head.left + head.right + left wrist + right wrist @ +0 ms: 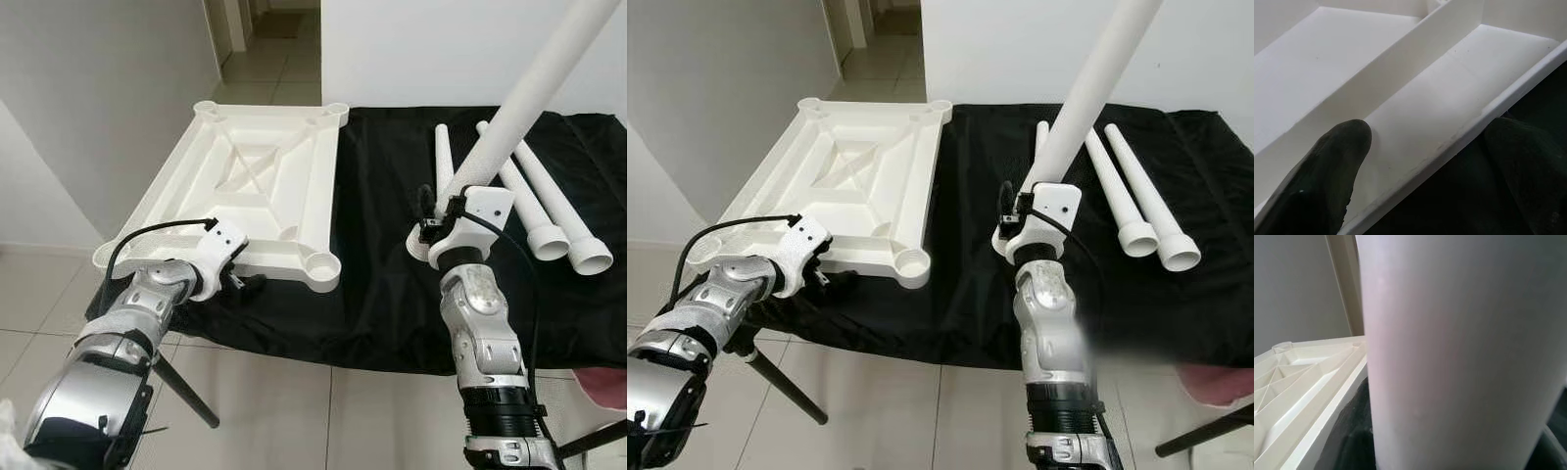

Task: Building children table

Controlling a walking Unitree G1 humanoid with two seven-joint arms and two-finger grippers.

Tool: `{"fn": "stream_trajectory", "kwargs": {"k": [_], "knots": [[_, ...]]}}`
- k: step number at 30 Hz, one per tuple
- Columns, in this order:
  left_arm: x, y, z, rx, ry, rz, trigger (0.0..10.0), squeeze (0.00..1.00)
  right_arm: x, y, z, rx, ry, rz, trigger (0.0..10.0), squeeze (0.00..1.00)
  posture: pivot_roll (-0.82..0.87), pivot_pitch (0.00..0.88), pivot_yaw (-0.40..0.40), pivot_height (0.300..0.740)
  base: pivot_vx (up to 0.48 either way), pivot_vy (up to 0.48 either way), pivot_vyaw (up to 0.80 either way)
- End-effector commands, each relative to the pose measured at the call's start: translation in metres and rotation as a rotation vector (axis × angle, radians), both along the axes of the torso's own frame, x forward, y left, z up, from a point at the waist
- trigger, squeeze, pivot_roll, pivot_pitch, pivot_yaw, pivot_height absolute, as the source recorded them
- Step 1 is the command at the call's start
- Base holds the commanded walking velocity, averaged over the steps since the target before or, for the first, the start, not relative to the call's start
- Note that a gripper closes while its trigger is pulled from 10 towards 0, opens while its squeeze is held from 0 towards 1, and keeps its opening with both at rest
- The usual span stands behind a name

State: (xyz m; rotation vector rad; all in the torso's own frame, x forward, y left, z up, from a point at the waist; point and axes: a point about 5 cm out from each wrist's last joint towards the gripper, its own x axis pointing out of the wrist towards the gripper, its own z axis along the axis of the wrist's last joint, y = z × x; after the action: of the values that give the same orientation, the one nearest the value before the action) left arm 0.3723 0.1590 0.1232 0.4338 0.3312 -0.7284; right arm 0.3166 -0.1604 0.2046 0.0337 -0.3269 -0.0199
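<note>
The white table top (pixel 250 186) lies upside down, ribs up, on the left part of the surface (pixel 382 245), which is draped in black cloth; its near edge sits in the left gripper (pixel 238 279), whose fingers (pixel 1332 171) stand open astride the rim, one pad inside the tray-like channel and the other outside over the cloth; a round leg socket (pixel 321 266) stands just to the right of that gripper at the near corner. The right gripper (pixel 443 217) clamps a white table leg (pixel 534 88) and holds it up off the surface, tilted away and to the right, its upper end running out of view; in the right wrist view the leg (pixel 1459 352) stands close before the camera with the table top (pixel 1308 382) beside it; three more legs (pixel 549 206) lie on the cloth just beyond and to the right of this gripper.
</note>
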Motion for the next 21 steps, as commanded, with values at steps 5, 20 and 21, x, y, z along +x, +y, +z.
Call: {"fn": "stream_trajectory", "kwargs": {"k": [5,20,21], "knots": [[-0.009,-0.004,-0.017,0.034,0.143,-0.122,10.0,0.00,-0.002,0.005,0.001,0.003,0.000,0.009,10.0,0.00,-0.09,0.062,0.124,0.740,0.000,0.000,0.00],[-0.033,-0.013,-0.035,-0.054,0.326,-0.350,10.0,0.00,-0.002,0.006,-0.001,0.014,0.008,0.002,10.0,0.00,-0.07,0.066,0.137,0.740,0.000,0.000,0.00],[-0.033,-0.013,-0.035,-0.054,0.326,-0.350,10.0,0.00,-0.002,0.006,-0.001,0.014,0.008,0.002,10.0,0.00,-0.07,0.066,0.137,0.740,0.000,0.000,0.00]]}}
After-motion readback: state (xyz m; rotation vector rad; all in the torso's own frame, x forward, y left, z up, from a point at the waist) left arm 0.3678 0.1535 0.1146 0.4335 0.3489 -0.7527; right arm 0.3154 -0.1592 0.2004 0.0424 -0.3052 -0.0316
